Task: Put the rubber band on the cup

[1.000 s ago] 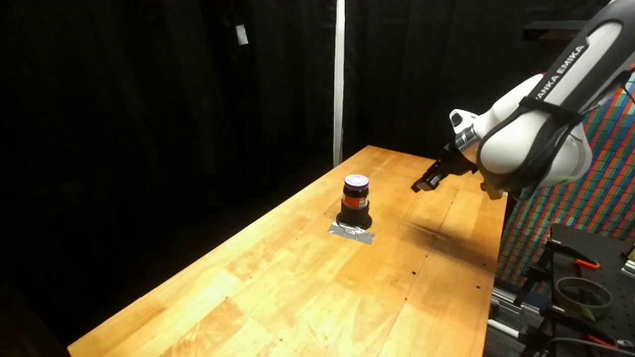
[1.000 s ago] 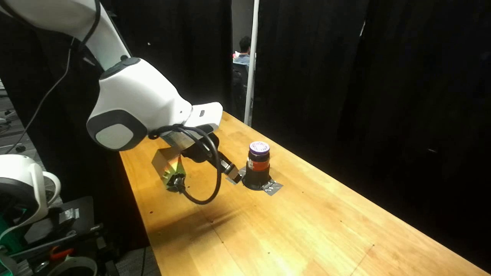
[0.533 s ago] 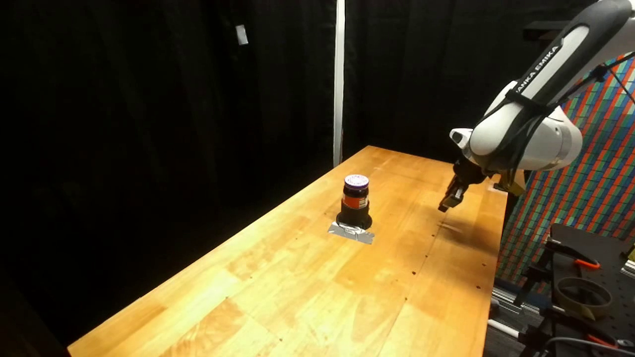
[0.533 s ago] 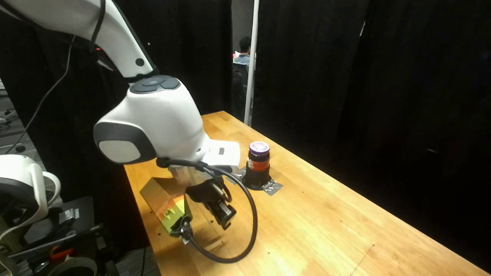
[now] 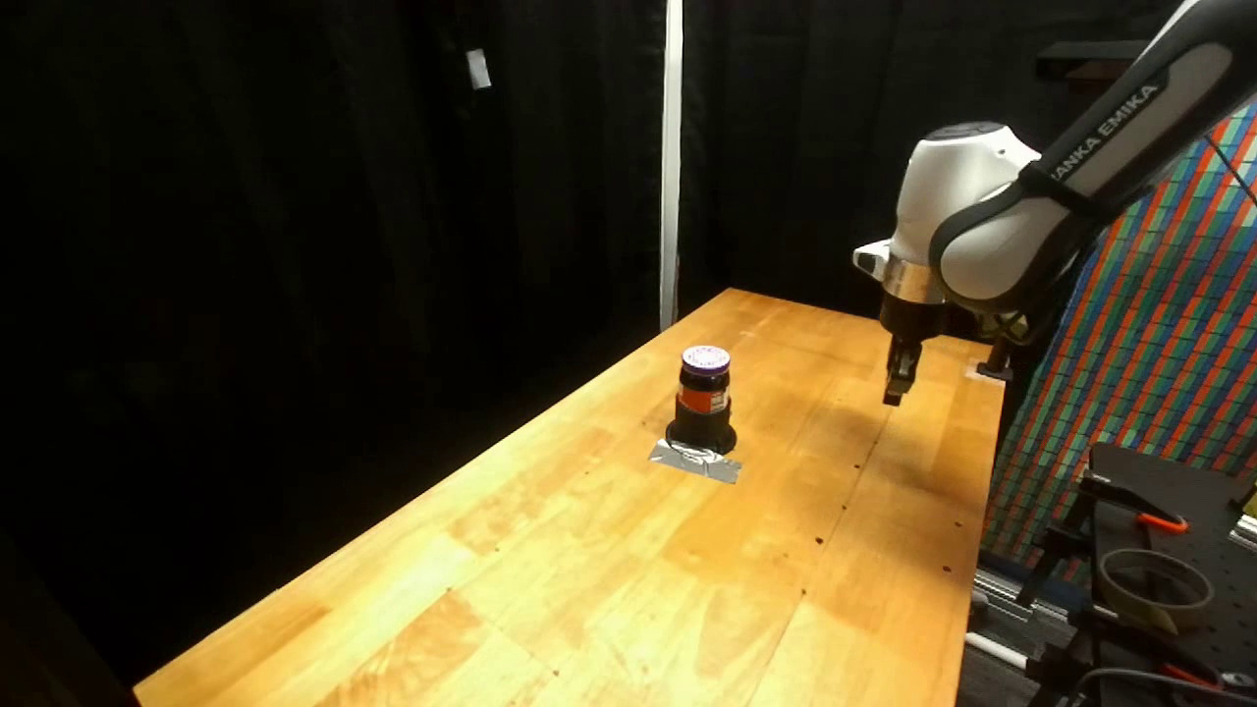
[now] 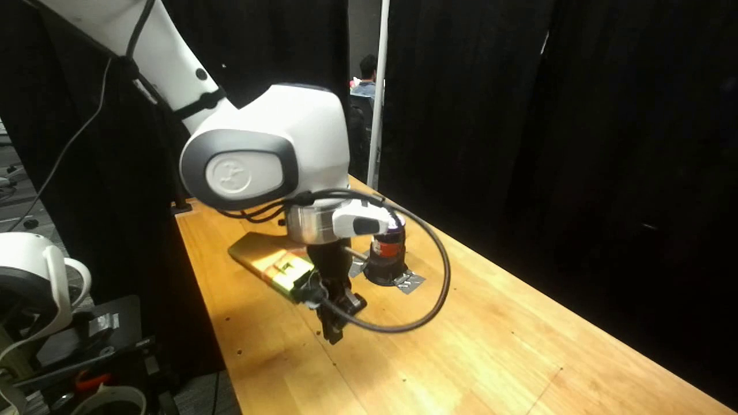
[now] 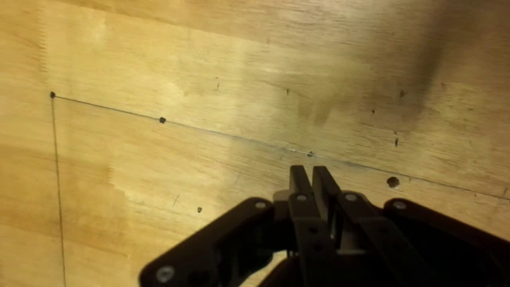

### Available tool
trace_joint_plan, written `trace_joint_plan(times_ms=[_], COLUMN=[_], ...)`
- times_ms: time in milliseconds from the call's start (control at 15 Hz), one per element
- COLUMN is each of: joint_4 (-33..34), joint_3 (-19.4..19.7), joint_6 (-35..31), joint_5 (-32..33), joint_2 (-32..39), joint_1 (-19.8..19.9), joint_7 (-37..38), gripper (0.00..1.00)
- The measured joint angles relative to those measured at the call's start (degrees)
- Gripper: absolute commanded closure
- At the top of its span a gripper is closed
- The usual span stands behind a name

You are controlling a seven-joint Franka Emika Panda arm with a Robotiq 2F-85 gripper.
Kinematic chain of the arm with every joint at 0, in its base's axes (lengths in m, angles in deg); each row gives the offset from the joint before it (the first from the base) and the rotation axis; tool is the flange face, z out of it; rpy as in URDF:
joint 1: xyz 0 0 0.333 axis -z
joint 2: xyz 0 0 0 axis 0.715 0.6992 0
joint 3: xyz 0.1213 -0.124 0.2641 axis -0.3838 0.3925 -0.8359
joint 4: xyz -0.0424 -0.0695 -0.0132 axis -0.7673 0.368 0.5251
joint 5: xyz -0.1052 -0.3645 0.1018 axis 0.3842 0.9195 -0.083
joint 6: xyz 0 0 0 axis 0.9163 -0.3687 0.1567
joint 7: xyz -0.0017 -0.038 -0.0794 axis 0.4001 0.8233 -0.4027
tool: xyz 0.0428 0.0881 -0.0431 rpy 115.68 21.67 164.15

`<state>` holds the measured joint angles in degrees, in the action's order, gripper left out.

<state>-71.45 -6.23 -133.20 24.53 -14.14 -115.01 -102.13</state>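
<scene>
The cup (image 5: 704, 401) is a small dark cylinder with an orange-red stripe and a white-and-purple top. It stands upright in both exterior views, and the arm's wrist covers part of its top in an exterior view (image 6: 387, 251). I cannot make out a rubber band in any view. My gripper (image 5: 895, 397) points down over the table, apart from the cup; it also shows in an exterior view (image 6: 333, 335). In the wrist view, its two fingertips (image 7: 308, 169) are separated by a narrow gap, with nothing visible between them. The cup is out of the wrist view.
Silver tape (image 5: 695, 462) lies at the cup's base on the wooden table (image 5: 609, 570). A yellow-green box (image 6: 277, 268) with a looping black cable (image 6: 441, 288) hangs beside the wrist. A black cart (image 5: 1159, 511) holding a tape roll (image 5: 1155, 587) stands beyond the table edge.
My gripper has moved away from the cup's side and turned from a strong tilt to pointing nearly straight down. In the last half second it has risen slightly. The cup has not moved.
</scene>
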Motion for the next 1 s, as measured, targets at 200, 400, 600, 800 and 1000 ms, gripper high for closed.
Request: trace_joint_plan(times_ms=[200, 400, 600, 800, 1000], joint_4=[6.47, 13.82, 21.68, 29.88, 36.12], joint_3=[10.5, 18.67, 25.63, 31.93, 37.45], joint_6=[12.92, 24.62, 35.4, 46.11, 54.28], joint_5=[6.83, 9.55, 9.65, 9.37, 8.93], joint_2=[-0.84, -2.13, -2.53, -2.35, -1.9], joint_1=[-10.13, -18.69, -26.08, -32.71, -38.42], joint_7=[5.12, 7.06, 7.56, 7.93, 8.53], gripper=[0.31, 0.09, 0.0, 0.0, 0.0])
